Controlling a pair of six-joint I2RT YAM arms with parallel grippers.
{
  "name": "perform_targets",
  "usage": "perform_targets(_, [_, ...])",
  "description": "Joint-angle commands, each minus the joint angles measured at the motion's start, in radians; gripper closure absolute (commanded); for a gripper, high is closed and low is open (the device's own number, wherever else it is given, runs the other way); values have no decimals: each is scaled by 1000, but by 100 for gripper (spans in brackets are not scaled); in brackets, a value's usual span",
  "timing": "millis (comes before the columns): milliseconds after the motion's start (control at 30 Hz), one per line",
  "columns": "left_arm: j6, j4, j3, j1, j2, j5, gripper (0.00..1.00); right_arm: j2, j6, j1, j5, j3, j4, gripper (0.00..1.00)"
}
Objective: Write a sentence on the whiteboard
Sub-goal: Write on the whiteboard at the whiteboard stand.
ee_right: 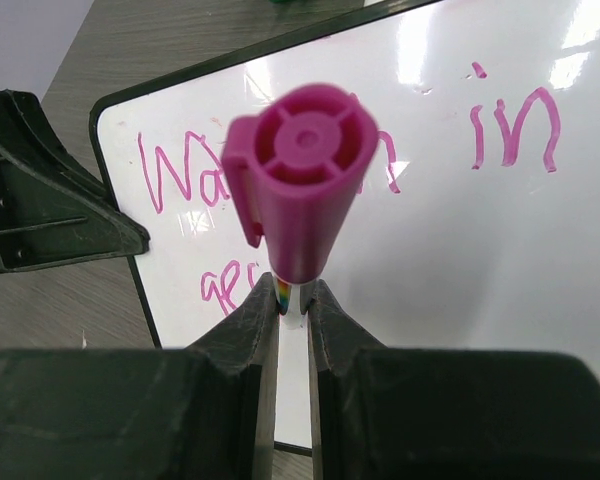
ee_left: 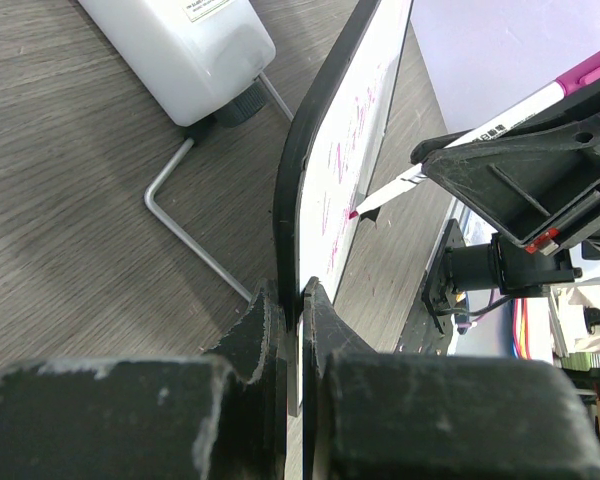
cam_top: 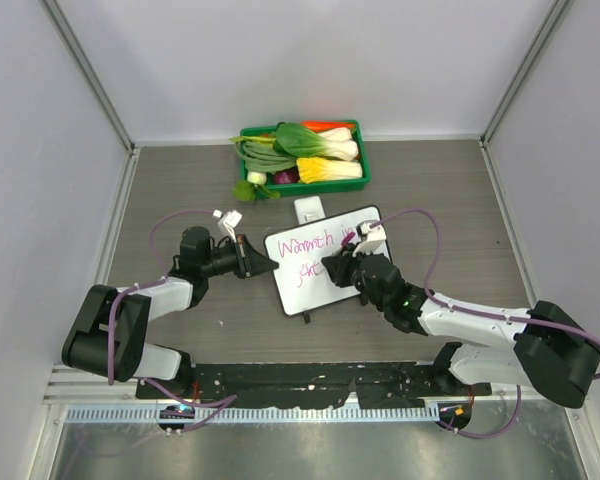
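My left claw (cam_top: 263, 262) is closed on the dark rim of the whiteboard (cam_top: 305, 293), at the 9 o'clock edge of the board. The board is in the middle of the table, a little turned. My right claw (ee_right: 293, 300) reaches in from 4 o'clock and grips a pink marker (ee_right: 298, 190), whose tip is at the board surface on the second line. The sentence (cam_top: 310, 245) reads "Warmth in", with a few letters below. At 12 o'clock from the board is a green tray (cam_top: 320, 187) of vegetables.
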Motion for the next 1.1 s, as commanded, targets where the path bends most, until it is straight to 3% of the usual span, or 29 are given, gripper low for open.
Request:
perform_targets(0, [84,-40,-3,5,16,-101,100,-13,-11,0,66,3,-47,99])
perform_targets(667, [83,-37,-3,5,18,-101,100,-108,-72,-12,74,77,-13,99])
perform_targets(1067, [83,-37,-4,5,12,-99,100,13,-54,-52,43,129,6,99])
